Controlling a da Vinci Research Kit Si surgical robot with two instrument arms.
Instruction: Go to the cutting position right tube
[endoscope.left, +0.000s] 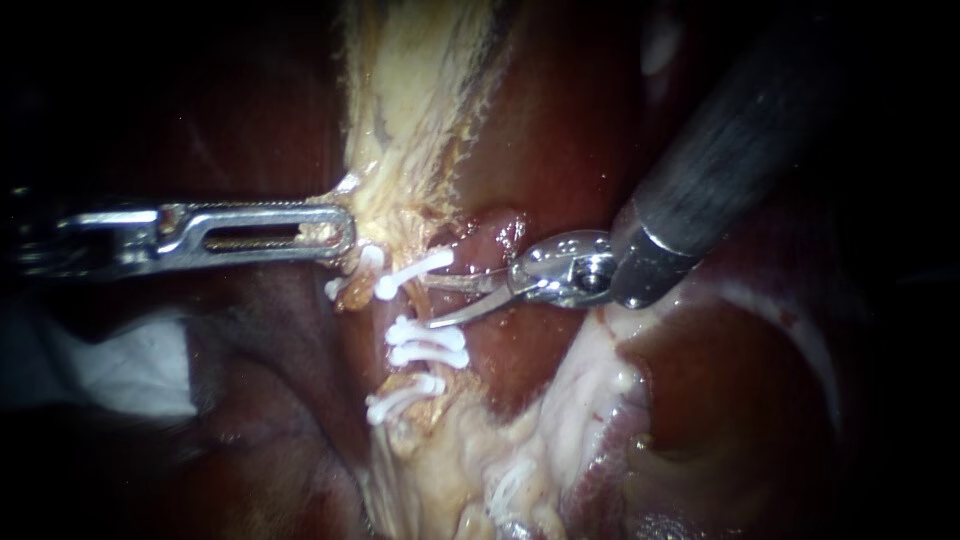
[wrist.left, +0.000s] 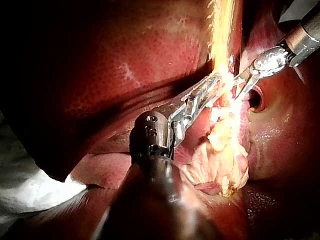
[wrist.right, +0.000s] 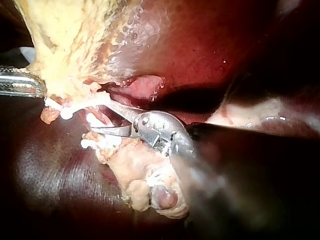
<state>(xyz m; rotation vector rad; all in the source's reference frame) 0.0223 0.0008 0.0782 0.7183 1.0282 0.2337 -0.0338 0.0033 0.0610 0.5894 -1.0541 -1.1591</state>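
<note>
The right tube (endoscope.left: 421, 300) is lying just nine o'clock of centre, between white clips (endoscope.left: 427, 341). We are holding our right instrument (endoscope.left: 429, 303) with jaws released, astride it from three o'clock. At ten o'clock, our left instrument (endoscope.left: 343, 232) is clenching yellow tissue (endoscope.left: 410, 90).

liver (endoscope.left: 570, 120) dark red | clips (endoscope.left: 428, 342) white | fatty tissue (endoscope.left: 420, 60) pale yellow

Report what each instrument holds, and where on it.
The left instrument grips the pale fatty tissue at its lower end, just above the clips. The right instrument holds nothing: its open blades straddle the tube.
</note>
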